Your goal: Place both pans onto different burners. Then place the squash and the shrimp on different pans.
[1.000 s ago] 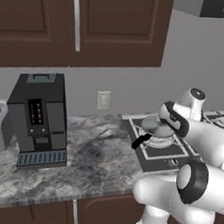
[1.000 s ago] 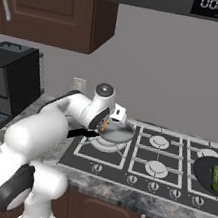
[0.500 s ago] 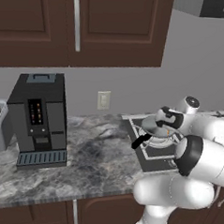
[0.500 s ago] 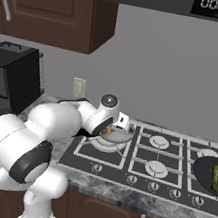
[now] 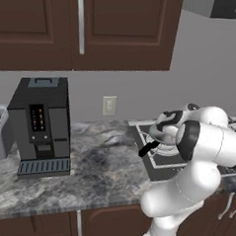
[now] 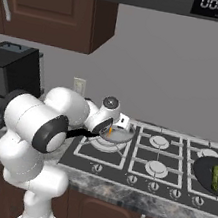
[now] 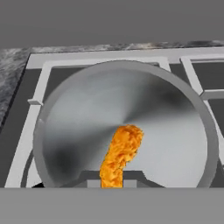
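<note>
I see my gripper (image 6: pixel 110 130) pinching the shrimp (image 7: pixel 120 154), silver pan (image 7: pixel 175 144) right under it on the cooktop (image 6: pixel 137 162)

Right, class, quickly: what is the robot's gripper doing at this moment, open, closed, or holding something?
Gripper: closed on the shrimp, held above the silver pan.
</note>
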You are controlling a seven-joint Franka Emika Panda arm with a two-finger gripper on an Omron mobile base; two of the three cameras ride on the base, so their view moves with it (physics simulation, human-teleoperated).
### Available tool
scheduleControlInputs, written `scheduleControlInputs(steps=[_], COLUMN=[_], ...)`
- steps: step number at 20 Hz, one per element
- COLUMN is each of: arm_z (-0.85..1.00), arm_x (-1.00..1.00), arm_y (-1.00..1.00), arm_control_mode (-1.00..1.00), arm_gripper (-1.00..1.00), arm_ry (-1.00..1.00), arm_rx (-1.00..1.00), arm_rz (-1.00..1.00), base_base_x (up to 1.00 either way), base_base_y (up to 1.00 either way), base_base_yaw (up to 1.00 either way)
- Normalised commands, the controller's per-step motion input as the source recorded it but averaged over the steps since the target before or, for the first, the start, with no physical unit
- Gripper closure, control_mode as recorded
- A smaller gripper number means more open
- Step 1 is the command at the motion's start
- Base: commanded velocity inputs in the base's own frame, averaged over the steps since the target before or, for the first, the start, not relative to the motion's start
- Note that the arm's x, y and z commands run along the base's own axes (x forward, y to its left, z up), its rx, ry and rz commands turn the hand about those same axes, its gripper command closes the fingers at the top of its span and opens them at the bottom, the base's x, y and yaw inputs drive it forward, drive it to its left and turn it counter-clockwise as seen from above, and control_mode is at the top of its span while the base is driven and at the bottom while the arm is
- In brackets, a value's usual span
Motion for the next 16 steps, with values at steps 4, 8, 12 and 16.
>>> scheduleControlInputs(steps=[4,8,12,16], arm_z=[-0.31,-0.1,0.0,0.42], arm_x=[0.22,0.04,0.0,-0.19], arm_y=[-0.08,-0.05,0.0,0.0], arm_control_mode=[-1.0,-1.0,-1.0,-1.0], arm_gripper=[1.0,-1.0,-1.0,-1.0], arm_ry=[0.0,0.0,0.0,0.0], arm_rx=[0.0,0.0,0.0,0.0], arm_rz=[0.0,0.0,0.0,0.0], base_base_x=[0.0,0.0,0.0,0.0], base_base_y=[0.0,0.0,0.0,0.0], base_base_yaw=[0.0,0.0,0.0,0.0])
